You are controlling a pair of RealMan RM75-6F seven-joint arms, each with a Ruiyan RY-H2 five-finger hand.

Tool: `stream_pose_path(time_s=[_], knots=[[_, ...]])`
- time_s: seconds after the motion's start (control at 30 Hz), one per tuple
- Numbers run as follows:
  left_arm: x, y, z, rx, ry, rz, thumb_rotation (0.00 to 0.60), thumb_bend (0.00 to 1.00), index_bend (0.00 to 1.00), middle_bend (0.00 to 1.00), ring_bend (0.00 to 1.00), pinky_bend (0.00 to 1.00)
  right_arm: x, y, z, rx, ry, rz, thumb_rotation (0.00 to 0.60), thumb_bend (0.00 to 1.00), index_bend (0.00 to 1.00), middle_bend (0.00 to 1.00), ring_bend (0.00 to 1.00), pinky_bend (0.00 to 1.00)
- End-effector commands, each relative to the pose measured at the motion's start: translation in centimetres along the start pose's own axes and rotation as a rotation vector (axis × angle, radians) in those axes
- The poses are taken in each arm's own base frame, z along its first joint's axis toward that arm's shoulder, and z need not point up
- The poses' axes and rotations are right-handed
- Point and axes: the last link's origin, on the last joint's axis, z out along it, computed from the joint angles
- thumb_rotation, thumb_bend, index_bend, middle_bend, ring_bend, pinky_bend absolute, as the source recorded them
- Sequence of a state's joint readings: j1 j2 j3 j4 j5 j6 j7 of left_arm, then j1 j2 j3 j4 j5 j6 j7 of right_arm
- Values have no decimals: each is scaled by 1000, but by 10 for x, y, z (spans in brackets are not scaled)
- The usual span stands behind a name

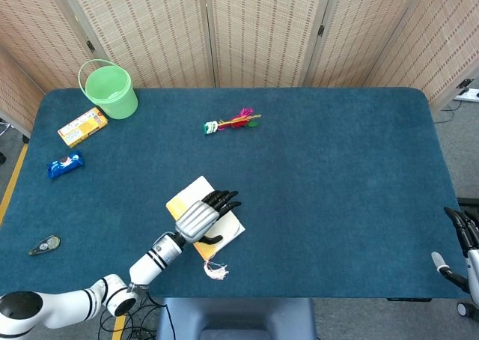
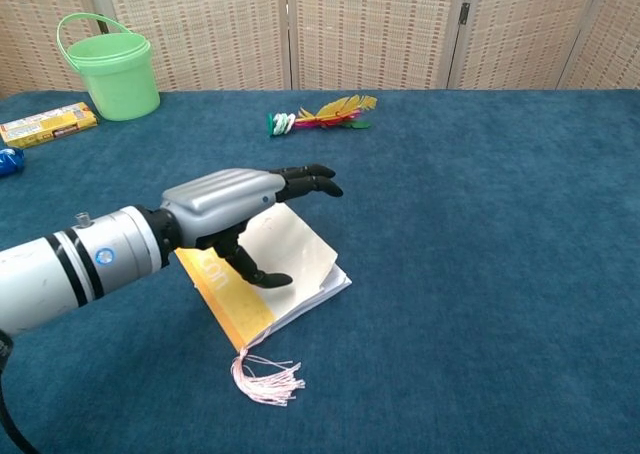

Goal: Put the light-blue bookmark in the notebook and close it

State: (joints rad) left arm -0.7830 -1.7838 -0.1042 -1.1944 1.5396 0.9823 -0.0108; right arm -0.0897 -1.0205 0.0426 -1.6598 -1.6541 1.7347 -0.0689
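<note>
- Blue-carpeted table (image 1: 337, 175) carries everything, with folding screens behind it.
- Left hand (image 1: 200, 216) lies flat over the notebook (image 2: 290, 254), fingers stretched out, grasping nothing.
- Notebook is closed, yellow cover up, near the table's front edge.
- Green bucket (image 1: 110, 90) stands at the far left corner.
- Right hand (image 1: 460, 239) hangs off the table's right edge; its fingers' state cannot be told.
- Bookmark's pink tassel (image 2: 266, 379) trails from the notebook's near edge; the light-blue strip is hidden.

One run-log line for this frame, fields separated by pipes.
notebook: closed, yellow cover up | tassel: sticking out of notebook | left hand: flat on cover | right hand: idle at table edge
</note>
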Motion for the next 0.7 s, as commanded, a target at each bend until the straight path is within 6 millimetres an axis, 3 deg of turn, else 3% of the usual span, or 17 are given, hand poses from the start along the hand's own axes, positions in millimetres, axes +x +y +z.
stream_pose_path(time_s=[0.03, 0.27, 0.4, 0.7], knots=[[10, -2, 0, 18, 43, -9, 600, 260, 131, 0, 0, 126, 1, 2, -1, -5, 3, -2, 600, 172, 134, 199, 154, 242], [50, -30, -27, 124, 95, 18, 600, 260, 131, 0, 0, 126, 2, 5, -2, -8, -7, -12, 600, 177, 136, 199, 154, 242], [72, -51, -62, 242, 104, 30, 600, 260, 131, 0, 0, 127, 0, 7, -1, -10, -22, -17, 600, 280, 167, 200, 155, 242], [92, -85, -148, 461, 165, 9, 600, 260, 139, 0, 0, 126, -8, 9, 4, 22, -67, -10, 600, 292, 168, 212, 154, 241]])
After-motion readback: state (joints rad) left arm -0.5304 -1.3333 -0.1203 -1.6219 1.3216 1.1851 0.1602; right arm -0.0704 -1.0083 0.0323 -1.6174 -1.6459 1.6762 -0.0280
